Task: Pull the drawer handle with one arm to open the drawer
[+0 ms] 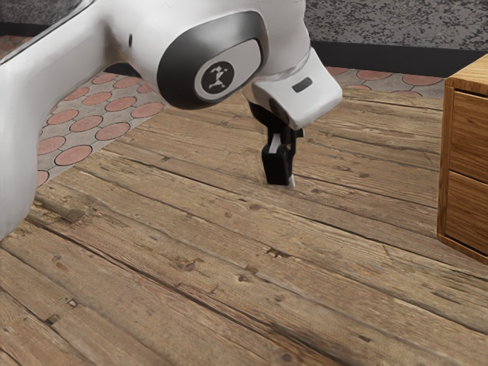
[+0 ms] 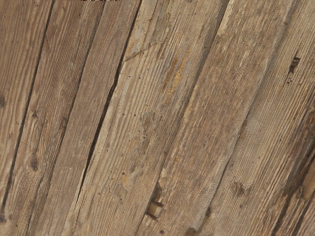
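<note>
Drawer front point(image 1: 467, 136) of tan wooden cabinet point(image 1: 474, 76) is judged rigid, free-sliding; its handle is to be grasped. Black two-finger gripper point(image 1: 279, 180): jaw opening cannot be told.

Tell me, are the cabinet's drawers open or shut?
Shut, it seems: the upper drawer and lower drawer sit flush in the cabinet; neither sticks out.

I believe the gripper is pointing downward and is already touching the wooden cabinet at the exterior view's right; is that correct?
Not quite. The gripper is pointing downward, but it is not touching the wooden cabinet: it hangs over the plank surface, clearly apart from the cabinet at the exterior view's right, as the exterior view shows.
</note>
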`<state>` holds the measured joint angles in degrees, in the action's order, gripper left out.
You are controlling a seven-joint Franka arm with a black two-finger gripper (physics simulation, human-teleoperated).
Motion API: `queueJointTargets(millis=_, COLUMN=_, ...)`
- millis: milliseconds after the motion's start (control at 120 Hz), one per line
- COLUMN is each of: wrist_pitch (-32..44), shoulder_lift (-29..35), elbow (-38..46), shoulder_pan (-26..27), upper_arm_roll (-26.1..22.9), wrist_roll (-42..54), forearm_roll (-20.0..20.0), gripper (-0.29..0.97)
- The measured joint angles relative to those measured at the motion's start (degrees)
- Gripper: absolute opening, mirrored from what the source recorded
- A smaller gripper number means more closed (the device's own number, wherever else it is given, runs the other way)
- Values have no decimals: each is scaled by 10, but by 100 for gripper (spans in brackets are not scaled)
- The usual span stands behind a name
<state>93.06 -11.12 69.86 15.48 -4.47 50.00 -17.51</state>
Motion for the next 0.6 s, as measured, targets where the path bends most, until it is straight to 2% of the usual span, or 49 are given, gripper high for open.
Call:
queueJointTargets(millis=317, wrist_pitch=48, shoulder_lift=-34, elbow=-3, shoulder_pan=26, upper_arm_roll=-27, wrist_roll=54, forearm_roll=-6, gripper=66)
queueJointTargets(millis=600, wrist_pitch=186, shoulder_lift=-57, elbow=-7, shoulder_pan=27, upper_arm_roll=-99, wrist_roll=85, forearm_roll=-5, gripper=66)
